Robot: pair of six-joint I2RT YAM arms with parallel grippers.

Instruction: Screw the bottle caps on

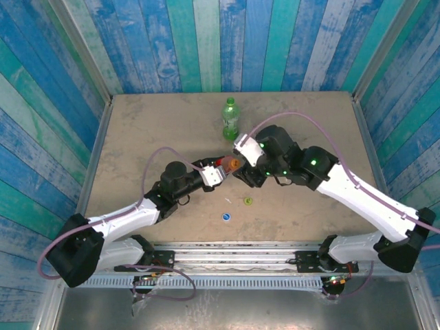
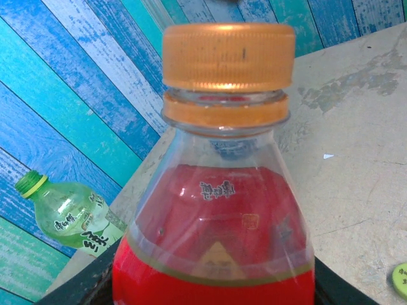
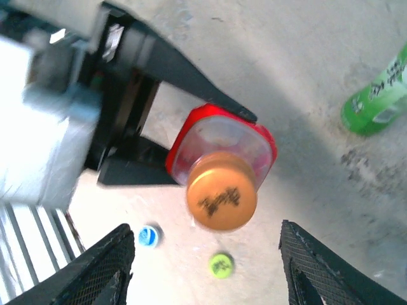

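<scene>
A red bottle takes up the centre, its clear shoulder over red contents and a printed label. An orange cap sits on its neck at 12 o'clock, just above an orange collar ring. Dark jaws flank the bottle's body at 7 and 5 o'clock. At 8 o'clock a green bottle appears tilted against the blue plank wall. A yellow-green cap lies on the desk at 4 o'clock.

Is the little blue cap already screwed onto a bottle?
No, the blue cap lies loose on the table, near the yellow-green cap.
</scene>
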